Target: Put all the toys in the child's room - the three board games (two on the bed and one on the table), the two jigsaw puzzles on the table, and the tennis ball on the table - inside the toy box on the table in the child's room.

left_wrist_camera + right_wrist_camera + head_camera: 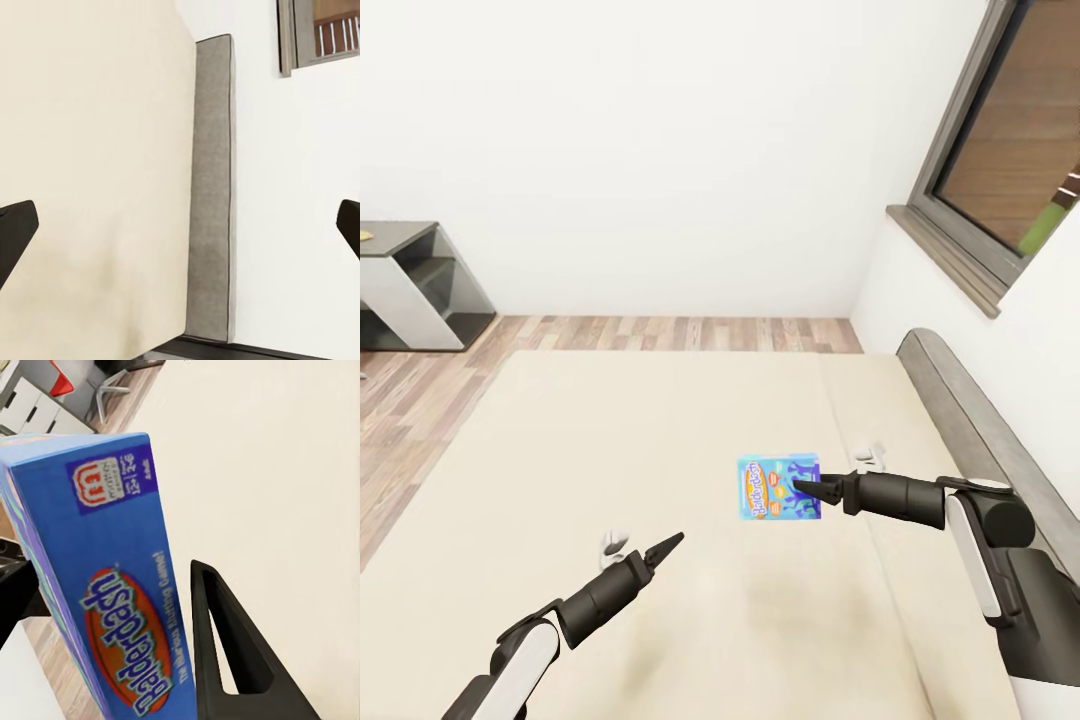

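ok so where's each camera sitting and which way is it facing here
Head view: on the head, facing forward and down over the bed; both arms show, right fingers shut on the blue game, left fingers empty.
Left wrist view: by the left fingers, facing along the mattress to the headboard and a window.
Right wrist view: by the right fingers, facing the game close up.
Shared: head and right wrist views both show the gripped game.

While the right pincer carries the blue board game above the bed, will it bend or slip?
The blue board game probably stays stiff: its edges look straight in the right pincer. It may pivot, since it is pinched near one edge. Its glossy print could be slippery.
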{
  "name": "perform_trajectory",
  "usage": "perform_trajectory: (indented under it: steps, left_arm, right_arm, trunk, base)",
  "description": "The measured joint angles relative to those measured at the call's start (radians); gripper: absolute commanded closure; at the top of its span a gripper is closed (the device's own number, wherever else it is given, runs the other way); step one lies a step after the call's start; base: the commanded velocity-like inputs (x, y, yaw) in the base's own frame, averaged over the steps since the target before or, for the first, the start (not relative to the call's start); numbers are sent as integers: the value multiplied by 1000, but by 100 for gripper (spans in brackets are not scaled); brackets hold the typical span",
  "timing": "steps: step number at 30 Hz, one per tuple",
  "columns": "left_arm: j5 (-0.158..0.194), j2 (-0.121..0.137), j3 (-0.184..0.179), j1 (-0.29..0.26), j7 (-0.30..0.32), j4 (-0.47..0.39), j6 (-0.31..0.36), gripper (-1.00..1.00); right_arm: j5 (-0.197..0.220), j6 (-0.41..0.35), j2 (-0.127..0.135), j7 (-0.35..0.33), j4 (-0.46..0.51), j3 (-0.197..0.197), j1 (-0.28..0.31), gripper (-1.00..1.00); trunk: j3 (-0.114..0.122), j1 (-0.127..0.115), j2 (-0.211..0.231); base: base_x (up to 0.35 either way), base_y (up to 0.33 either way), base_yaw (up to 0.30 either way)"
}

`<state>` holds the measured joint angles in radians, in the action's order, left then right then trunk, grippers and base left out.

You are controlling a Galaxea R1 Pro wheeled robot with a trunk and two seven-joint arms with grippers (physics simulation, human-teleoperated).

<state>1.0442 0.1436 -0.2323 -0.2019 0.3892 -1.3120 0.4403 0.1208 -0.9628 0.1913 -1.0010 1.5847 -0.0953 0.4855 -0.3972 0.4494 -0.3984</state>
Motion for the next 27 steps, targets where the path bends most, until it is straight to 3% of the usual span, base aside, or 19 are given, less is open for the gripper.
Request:
perform_trajectory:
  steps: [27]
  left_arm:
    - [-1,0,0,0,0,0,0,-100]
  right_arm:
    - [0,0,-7,1,0,7,0,100]
  trunk:
    - [44,0,0]
  base:
    - [0,0,0]
